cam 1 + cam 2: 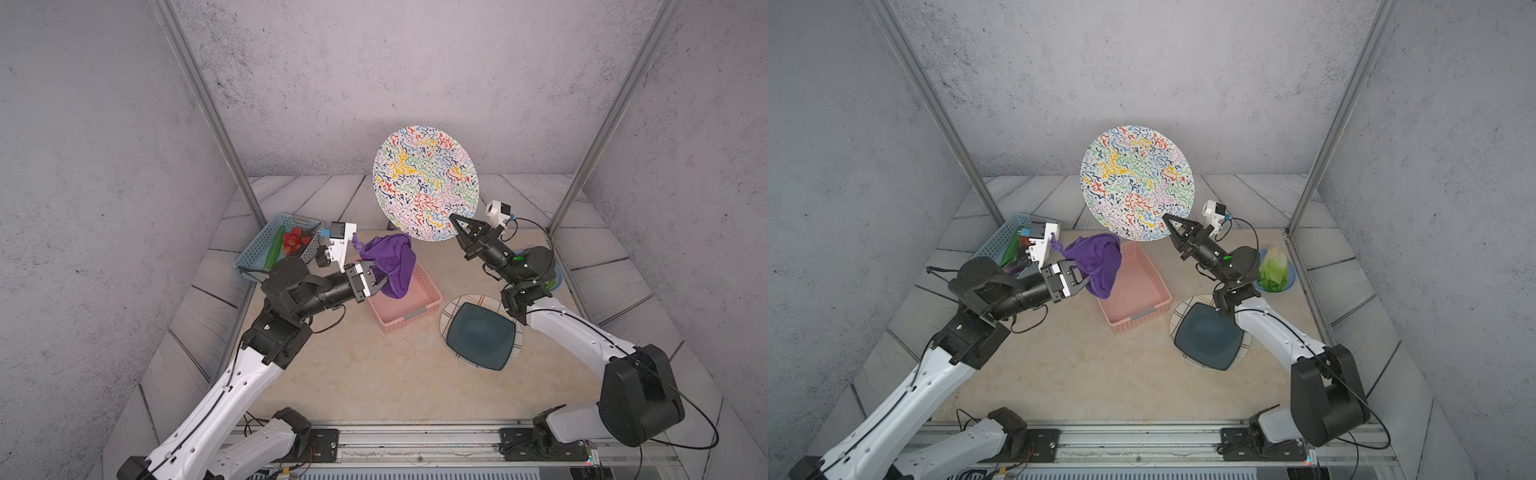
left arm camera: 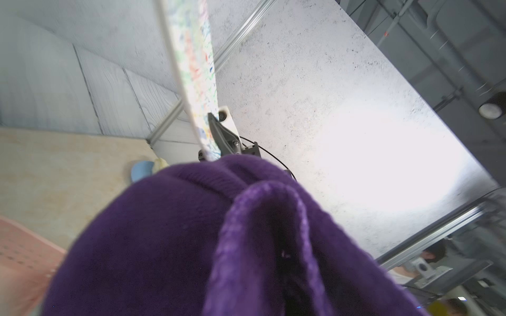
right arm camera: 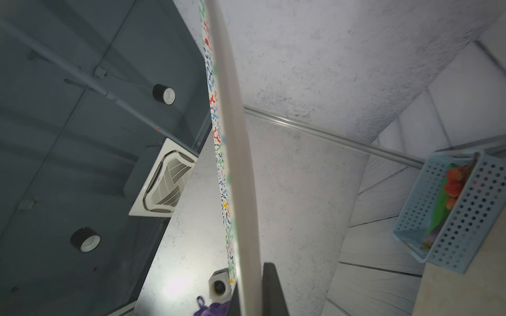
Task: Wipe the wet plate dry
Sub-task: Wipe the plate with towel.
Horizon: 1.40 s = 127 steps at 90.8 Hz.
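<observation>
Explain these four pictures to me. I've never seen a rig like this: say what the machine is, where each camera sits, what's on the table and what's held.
This is a robot with two arms, each ending in a two-fingered hand. Two pictures come from one camera head above, looking down on the whole scene; the other two come from cameras on the wrists. The right hand is shut on the rim of a patterned plate, held upright in the air. The left hand is shut on a purple cloth, by a pink basket. The table bears a blue basket with a cucumber and strawberries, a dark square plate on a round plate, and lettuce. The left wrist view is mostly cloth; the right wrist view shows the plate edge-on.
</observation>
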Available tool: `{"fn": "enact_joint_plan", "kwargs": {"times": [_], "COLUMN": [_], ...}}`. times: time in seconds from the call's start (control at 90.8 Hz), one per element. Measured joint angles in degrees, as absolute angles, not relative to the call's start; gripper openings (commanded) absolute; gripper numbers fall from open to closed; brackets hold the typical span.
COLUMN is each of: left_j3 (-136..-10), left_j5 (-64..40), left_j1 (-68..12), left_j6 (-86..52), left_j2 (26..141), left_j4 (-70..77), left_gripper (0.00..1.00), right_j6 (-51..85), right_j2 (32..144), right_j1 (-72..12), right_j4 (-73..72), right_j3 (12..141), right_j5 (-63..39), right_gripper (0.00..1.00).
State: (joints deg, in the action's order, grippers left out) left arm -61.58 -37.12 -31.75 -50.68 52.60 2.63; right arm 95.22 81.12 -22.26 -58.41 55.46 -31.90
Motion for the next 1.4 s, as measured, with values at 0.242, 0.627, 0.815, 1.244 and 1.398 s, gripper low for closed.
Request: {"fn": "enact_joint_plan", "kwargs": {"times": [0.242,0.627,0.815,1.244,1.398], "left_j3": [-67.9,-81.1,-82.2,-79.2,-87.5], "left_j5": [-24.6,-13.6,-28.3,-32.6,-22.3], "left_j1": [-31.8,-26.5,-26.1,-28.6,-27.0], "left_j6": [-38.6,-27.8,-21.9,-19.8,-19.9], "left_j2": [58.2,68.1,68.9,61.8,69.1], "left_j4": [-13.9,-30.4,-31.7,-34.5,-35.8], "left_gripper": [0.0,0.0,0.0,0.0,0.0], "right_j6": [87.9,70.1,65.1,57.0,56.8], "right_j2": [78.9,64.9,58.5,63.3,62.0], "right_j1": [-23.6,-29.1,-29.8,-28.9,-29.5], "right_j4": [-46.4,-29.8,-24.1,-9.5,-10.6], "right_j3": [53.9,53.0,52.1,55.9,54.7], "right_j5": [-33.3,-34.4,-28.3,-27.4,-31.3], "right_gripper": [0.0,0.0,0.0,0.0,0.0]}}
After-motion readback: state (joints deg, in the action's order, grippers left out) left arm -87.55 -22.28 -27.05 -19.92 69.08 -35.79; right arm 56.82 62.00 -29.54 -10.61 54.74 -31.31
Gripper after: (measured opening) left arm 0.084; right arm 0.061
